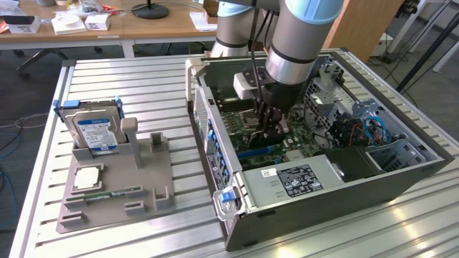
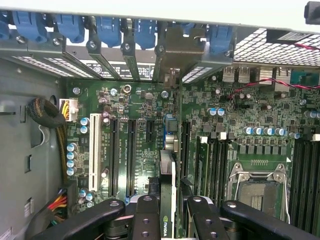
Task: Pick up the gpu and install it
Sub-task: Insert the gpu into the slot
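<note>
Gripper fingers closed on the gpu, held edge-on over the motherboard at the exterior frame's centre; judged light, stiff, fragile, best gripped along its upper edge.

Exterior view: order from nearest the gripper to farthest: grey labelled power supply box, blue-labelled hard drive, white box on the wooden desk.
1. Power supply box, in the case by the gripper.
2. Hard drive, in the grey holder.
3. White box, far desk.
</note>
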